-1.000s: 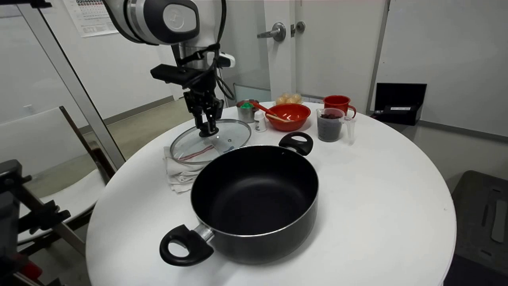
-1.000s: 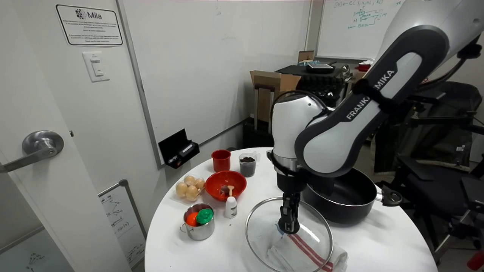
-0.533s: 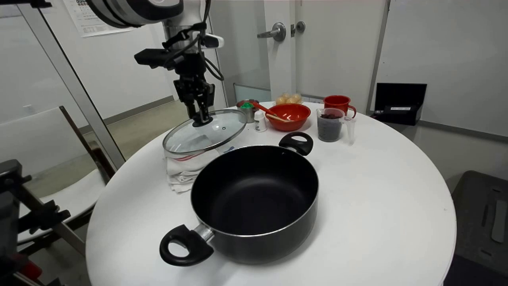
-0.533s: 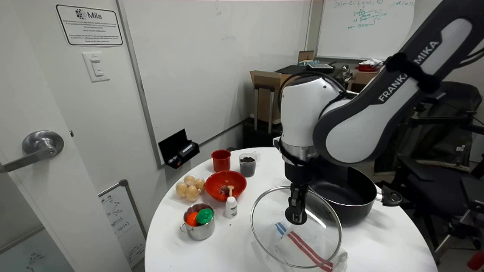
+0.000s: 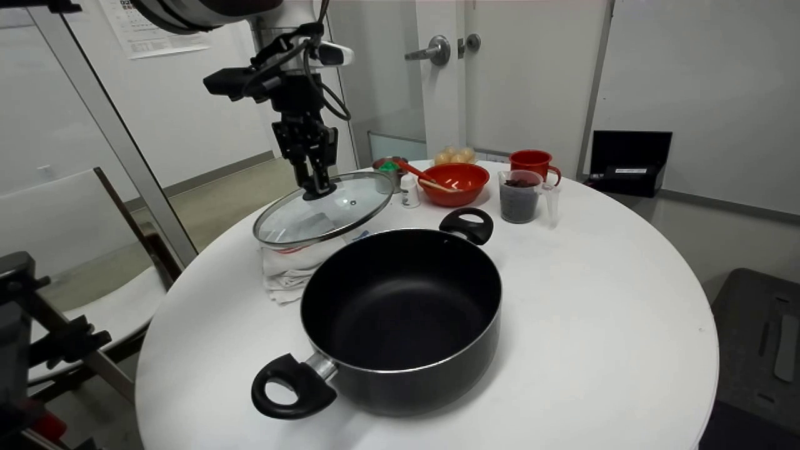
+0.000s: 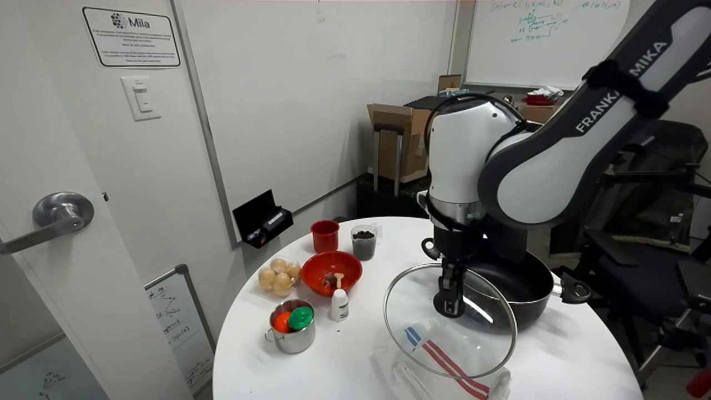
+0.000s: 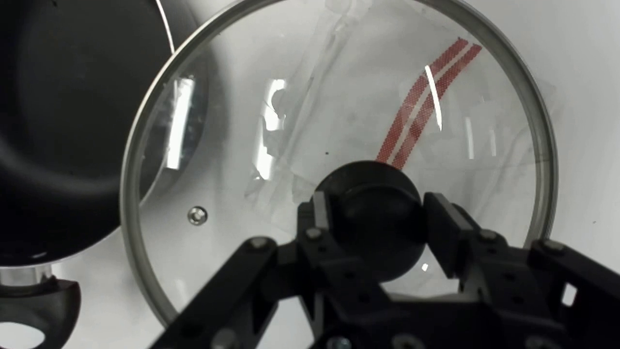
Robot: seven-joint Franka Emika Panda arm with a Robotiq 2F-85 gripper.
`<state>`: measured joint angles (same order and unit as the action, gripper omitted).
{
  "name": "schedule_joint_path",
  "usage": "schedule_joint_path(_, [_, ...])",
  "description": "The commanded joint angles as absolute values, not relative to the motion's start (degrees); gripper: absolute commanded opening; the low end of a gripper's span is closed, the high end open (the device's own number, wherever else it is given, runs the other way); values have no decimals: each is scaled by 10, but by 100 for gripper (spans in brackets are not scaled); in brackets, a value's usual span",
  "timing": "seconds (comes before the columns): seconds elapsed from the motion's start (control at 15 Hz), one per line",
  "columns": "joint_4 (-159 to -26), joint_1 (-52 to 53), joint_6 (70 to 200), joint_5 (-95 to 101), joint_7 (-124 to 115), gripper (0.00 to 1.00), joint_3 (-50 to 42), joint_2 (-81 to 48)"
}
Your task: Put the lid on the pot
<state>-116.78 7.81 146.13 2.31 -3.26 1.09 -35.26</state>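
The clear glass lid (image 5: 356,203) with a metal rim hangs in the air above a folded cloth, beside the pot. It also shows in an exterior view (image 6: 439,350) and in the wrist view (image 7: 232,145). My gripper (image 5: 316,184) is shut on its dark centre knob, with one finger on each side in the wrist view (image 7: 374,213). The lid looks slightly tilted. The wide black pot (image 5: 400,306) stands uncovered on the table, with two loop handles. In the wrist view the lid's edge overlaps the pot's rim (image 7: 169,34). The arm hides part of the pot (image 6: 522,280) in an exterior view.
The folded cloth (image 5: 284,275) lies under the lid. A red bowl (image 5: 453,187), a white bottle (image 6: 339,305), a metal cup (image 6: 294,339), a measuring cup (image 5: 519,203), a red mug (image 5: 530,161) and eggs (image 6: 280,275) stand on the round white table (image 5: 594,325).
My gripper has lifted the lid off the cloth. In one of the exterior views it has also shifted right, towards the pot. The pot has not moved.
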Motion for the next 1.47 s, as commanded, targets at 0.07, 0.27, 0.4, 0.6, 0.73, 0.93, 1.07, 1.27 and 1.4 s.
schedule_joint_path(0.07, [-1216, 45, 1492, 9, -32, 25, 10, -317])
schedule_joint_path(0.27, [-1229, 20, 1506, -2, -27, 25, 10, -313])
schedule_joint_path(0.4, [-1233, 5, 1511, -7, -23, 25, 11, -311])
schedule_joint_path(0.6, [-1233, -15, 1511, -17, -17, 25, 13, -311])
schedule_joint_path(0.73, [-1233, -31, 1510, -29, -10, 25, 17, -310])
schedule_joint_path(0.93, [-1231, -56, 1504, -53, 8, 25, 24, -308])
schedule_joint_path(1.07, [-1230, -72, 1499, -67, 21, 25, 28, -307])
schedule_joint_path(1.27, [-1226, -93, 1492, -86, 37, 25, 32, -308])
schedule_joint_path(1.4, [-1225, -107, 1487, -99, 49, 25, 33, -308])
